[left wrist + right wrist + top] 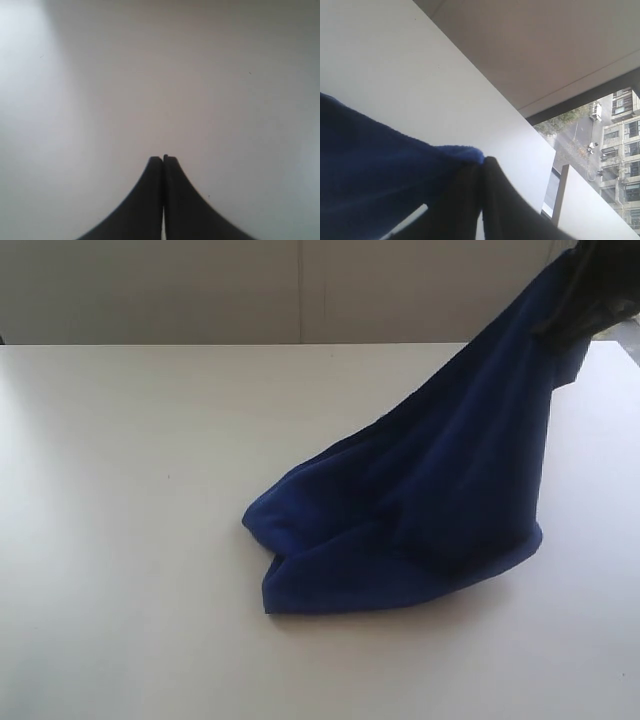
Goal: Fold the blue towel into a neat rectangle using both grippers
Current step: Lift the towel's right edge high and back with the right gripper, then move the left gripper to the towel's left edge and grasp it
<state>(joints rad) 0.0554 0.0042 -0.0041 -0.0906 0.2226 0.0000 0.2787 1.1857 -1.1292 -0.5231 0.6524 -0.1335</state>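
The blue towel (420,510) lies bunched on the white table (130,500) right of centre, with one end pulled up to the top right corner of the exterior view. There my right gripper (590,290) shows only as a dark shape in front of the cloth. In the right wrist view that gripper (482,162) is shut on the towel's edge (380,170), which drapes off one finger. My left gripper (163,159) is shut with nothing between its fingers, over bare table; it does not show in the exterior view.
The table's far edge (230,344) runs in front of a pale wall. A window with buildings outside (615,130) shows in the right wrist view.
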